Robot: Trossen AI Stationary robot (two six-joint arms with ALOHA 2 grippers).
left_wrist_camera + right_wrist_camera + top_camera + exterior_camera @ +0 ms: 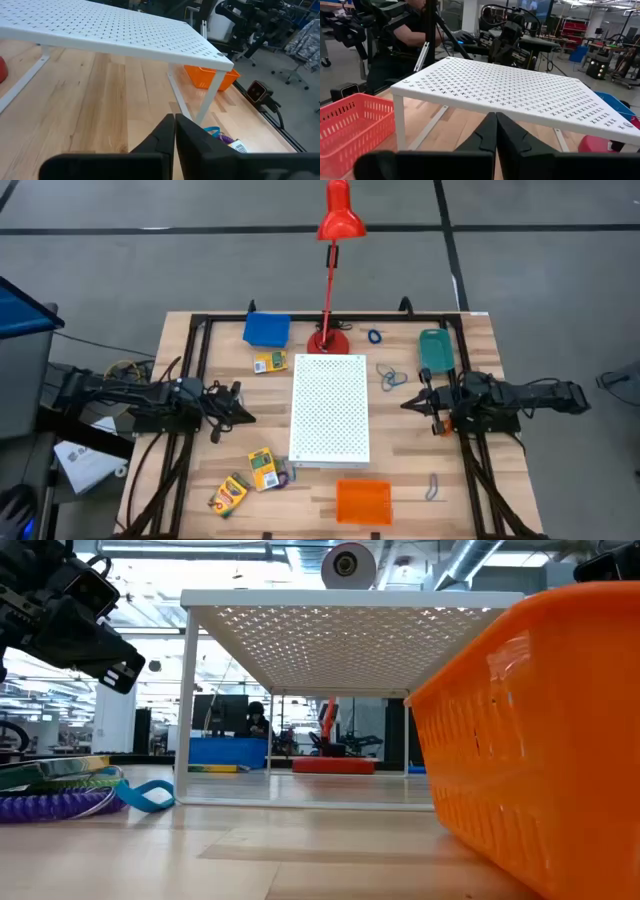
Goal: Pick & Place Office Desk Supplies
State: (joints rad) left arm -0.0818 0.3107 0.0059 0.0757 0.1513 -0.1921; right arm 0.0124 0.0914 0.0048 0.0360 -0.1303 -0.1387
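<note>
Crayon boxes [262,468]: yellow-green, three; two at board's 7 o'clock, one [270,362] at 10.
Trays: blue [266,329] at 11, teal [435,348] at 2, orange [363,502] at 6.
Left claw [248,417]: shut, empty, at 9.
Right claw [407,404]: shut, empty, at 3.

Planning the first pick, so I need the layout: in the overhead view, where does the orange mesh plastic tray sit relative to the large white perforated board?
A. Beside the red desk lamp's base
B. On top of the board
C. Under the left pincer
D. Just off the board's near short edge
D: the orange mesh plastic tray lies on the wooden table just beyond the short edge of the white perforated board that faces away from the lamp.
</note>
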